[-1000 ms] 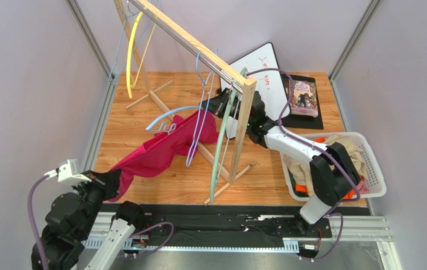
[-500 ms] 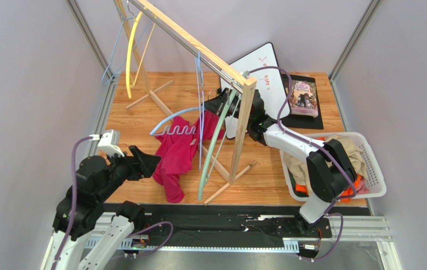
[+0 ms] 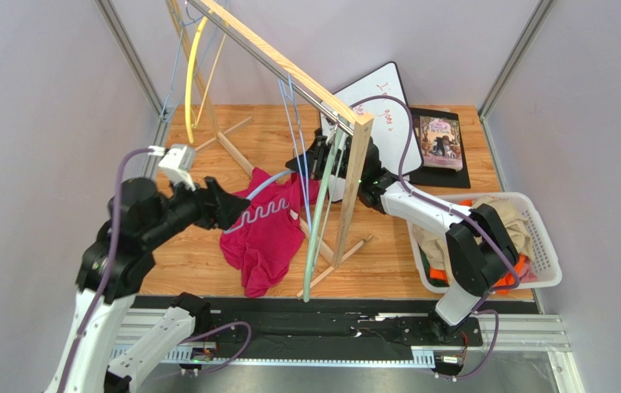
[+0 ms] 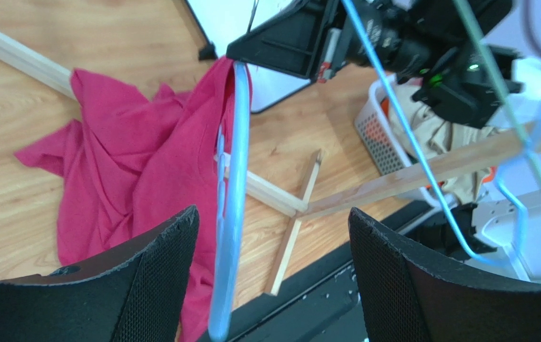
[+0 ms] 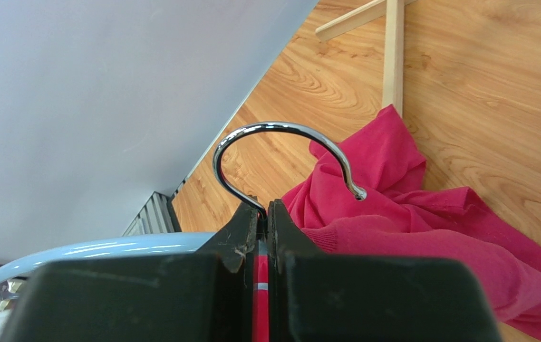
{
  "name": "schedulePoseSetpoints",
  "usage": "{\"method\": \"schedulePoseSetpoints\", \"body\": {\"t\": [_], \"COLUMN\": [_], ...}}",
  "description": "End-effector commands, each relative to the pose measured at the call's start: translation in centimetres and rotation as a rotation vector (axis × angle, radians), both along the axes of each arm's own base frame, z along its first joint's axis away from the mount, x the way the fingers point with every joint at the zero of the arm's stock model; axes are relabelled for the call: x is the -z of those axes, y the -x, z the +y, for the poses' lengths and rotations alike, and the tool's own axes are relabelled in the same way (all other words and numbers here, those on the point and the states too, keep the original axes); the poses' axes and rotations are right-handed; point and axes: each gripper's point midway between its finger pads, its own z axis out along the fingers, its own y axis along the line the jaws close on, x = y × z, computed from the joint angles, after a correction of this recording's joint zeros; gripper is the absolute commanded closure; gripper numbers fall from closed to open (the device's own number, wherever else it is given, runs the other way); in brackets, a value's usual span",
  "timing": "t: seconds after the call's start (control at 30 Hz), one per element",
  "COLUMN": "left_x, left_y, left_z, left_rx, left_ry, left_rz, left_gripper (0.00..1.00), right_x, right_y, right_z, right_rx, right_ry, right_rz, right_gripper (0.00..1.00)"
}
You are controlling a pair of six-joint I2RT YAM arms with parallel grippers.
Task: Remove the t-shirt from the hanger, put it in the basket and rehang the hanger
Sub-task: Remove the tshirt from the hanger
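The red t-shirt point(image 3: 269, 237) droops from the far end of a light blue hanger point(image 3: 260, 209) and pools on the wooden floor. My right gripper point(image 3: 312, 162) is shut on the hanger's metal hook point(image 5: 280, 128), which rises from between its jaws point(image 5: 263, 214), with red cloth point(image 5: 409, 214) just behind. My left gripper point(image 3: 225, 203) stands open beside the hanger's bare near arm. In the left wrist view that arm point(image 4: 234, 178) runs between the spread fingers of the left gripper point(image 4: 272, 214), nearer the left one, touching neither. The t-shirt point(image 4: 130, 171) lies left of it.
A wooden clothes rack has a slanted rail point(image 3: 289, 70) and a post point(image 3: 353, 188) right of the shirt. A green hanger point(image 3: 315, 237) and a yellow one point(image 3: 192, 74) hang on it. A white basket point(image 3: 547, 262) of clothes, a whiteboard point(image 3: 392, 106) and a book point(image 3: 441, 143) sit to the right.
My left gripper let go of the stretched t-shirt, opened, and moved up and forward to the hanger's near arm. The shirt fell back into a heap under the hanger.
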Motion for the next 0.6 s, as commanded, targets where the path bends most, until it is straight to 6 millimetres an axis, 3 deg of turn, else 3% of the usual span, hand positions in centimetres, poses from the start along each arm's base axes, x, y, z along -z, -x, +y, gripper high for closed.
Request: {"method": "schedulePoseSetpoints", "body": {"t": [0.0,0.2,0.33,0.5,0.57], "left_x": [1.4,5.1,6.2,7.0,7.4], "left_y": [-1.2,-1.9,-1.9,-1.6,-1.5], "left_z": [-1.7,-3.5,-3.6,-4.1,-4.1], "left_rx": [0.084,0.145,0.144,0.186,0.191], "left_ry": [-0.015,0.001,-0.003,-0.004,-0.012], "left_rz": [0.011,0.125,0.149,0.177,0.187], "left_gripper": [0.19,0.21,0.23,0.40,0.51], "right_x": [-6.0,-6.3,-6.7,-7.5,-7.7], "right_y": [1.7,2.4,2.6,3.4,3.6], "right_z": [0.7,1.2,1.5,2.2,2.4], "right_rx": [-0.070,-0.093,-0.107,-0.142,-0.149], "right_ry": [-0.083,-0.091,-0.109,-0.152,-0.165], "right_rz": [-0.137,-0.138,-0.135,-0.128,-0.121], "right_gripper": [1.00,1.00,1.00,1.00,1.00]}}
